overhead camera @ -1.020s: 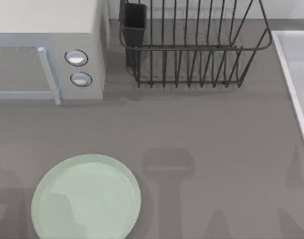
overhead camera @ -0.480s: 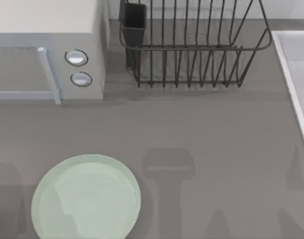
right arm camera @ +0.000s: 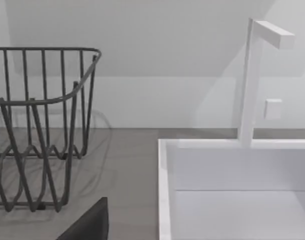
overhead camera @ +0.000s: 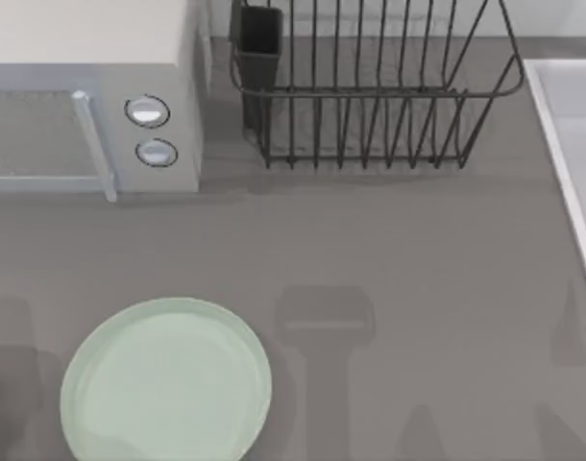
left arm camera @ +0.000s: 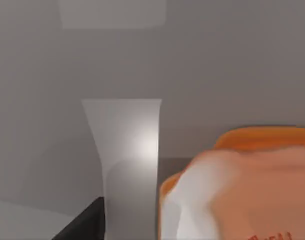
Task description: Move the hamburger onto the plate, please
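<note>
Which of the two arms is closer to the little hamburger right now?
The left. The hamburger looms close before the left wrist camera, so that arm is right by it. The right wrist camera faces the dish rack and sink, at the table's far right.

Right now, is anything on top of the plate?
Nothing rests on the plate; its pale green surface is bare apart from a shadow at the near edge. The hamburger appears close up in the left wrist view, not on the plate.
</note>
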